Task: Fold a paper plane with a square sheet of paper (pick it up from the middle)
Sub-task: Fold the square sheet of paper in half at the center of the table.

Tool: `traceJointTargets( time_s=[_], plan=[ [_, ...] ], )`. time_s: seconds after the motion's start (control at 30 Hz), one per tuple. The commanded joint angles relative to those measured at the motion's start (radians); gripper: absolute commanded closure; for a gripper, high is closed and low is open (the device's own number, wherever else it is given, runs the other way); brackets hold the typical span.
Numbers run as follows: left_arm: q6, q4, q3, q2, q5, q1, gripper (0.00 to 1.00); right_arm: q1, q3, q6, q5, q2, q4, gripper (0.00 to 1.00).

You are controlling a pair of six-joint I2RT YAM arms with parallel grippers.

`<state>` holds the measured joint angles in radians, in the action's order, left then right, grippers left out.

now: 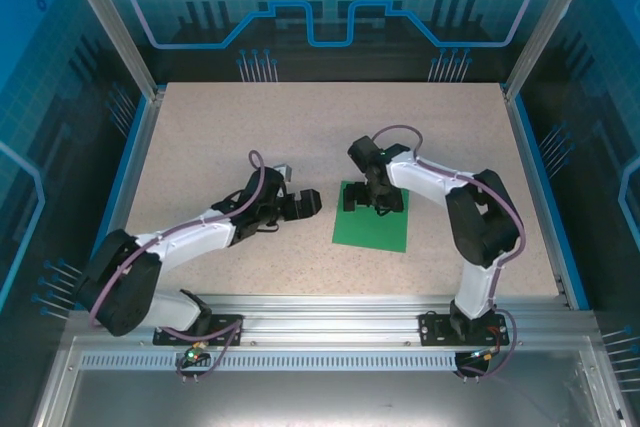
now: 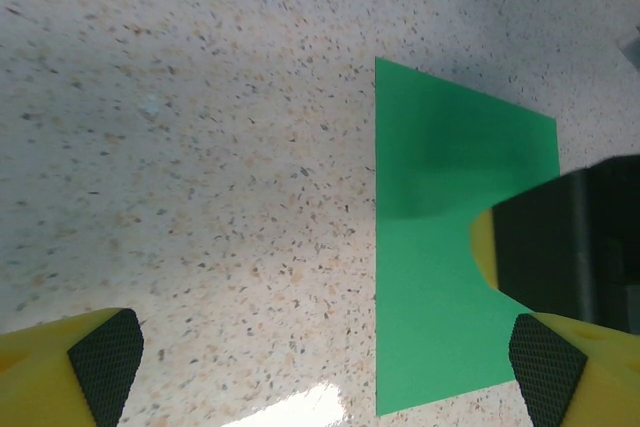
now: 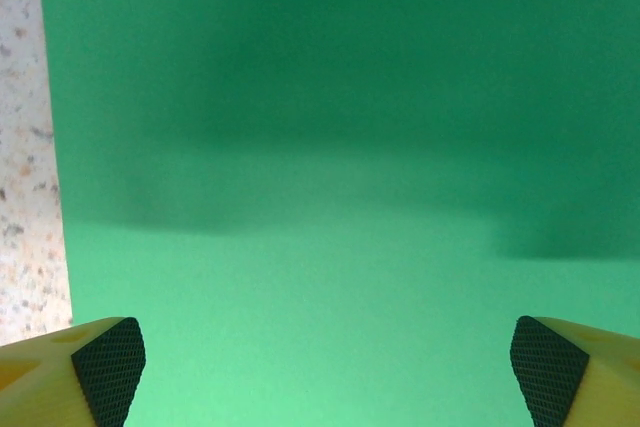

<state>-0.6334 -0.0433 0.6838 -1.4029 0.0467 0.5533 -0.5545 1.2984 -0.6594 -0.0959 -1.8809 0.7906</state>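
Green paper, flat and uncreased: the sheet (image 1: 374,232) lies on the speckled table (image 1: 300,127), a little right of centre and toward the arms' side. No fold shows in it, so the task looks to be at its first step, the pick-up from the middle.

The right gripper (image 1: 375,199) hangs over the far part of the sheet with its jaws spread wide and nothing between them. From its wrist camera, green runs from one pad to the other, with a strip of table at the left. The left gripper (image 1: 305,204) sits just beside the sheet's left edge, over bare table, also spread and empty. Its wrist view looks across the table to the paper's edge and to the dark body of the other gripper beyond.

The next move probably falls to the right gripper. It would need to drift toward the sheet's centre, come down until the pads touch, then close gently so the thin paper buckles up into a pinchable ridge – a sheet lying flat offers no edge to grasp. The left gripper is well placed to steady the near edge if the paper slides.
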Motion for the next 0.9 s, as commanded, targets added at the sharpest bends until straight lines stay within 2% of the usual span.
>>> traceJointTargets(
  time_s=[0.0, 0.23, 0.6, 0.87],
  plan=[
    [-0.027, -0.037, 0.045, -0.05, 0.079, -0.005, 0.02, 0.005, 0.054, -0.03, 0.009, -0.059, 0.071, 0.02],
    [-0.009, -0.016, 0.085, -0.087, 0.082, -0.006, 0.02, -0.004, 0.055, -0.08, -0.05, -0.074, 0.096, 0.02],
    [-0.007, -0.024, 0.084, -0.097, 0.103, -0.005, 0.02, -0.012, 0.014, -0.072, 0.013, -0.163, 0.037, 0.01],
    [-0.005, -0.02, 0.076, -0.089, 0.107, -0.005, 0.02, -0.01, -0.002, -0.061, 0.033, -0.195, 0.009, 0.06]
  ],
)
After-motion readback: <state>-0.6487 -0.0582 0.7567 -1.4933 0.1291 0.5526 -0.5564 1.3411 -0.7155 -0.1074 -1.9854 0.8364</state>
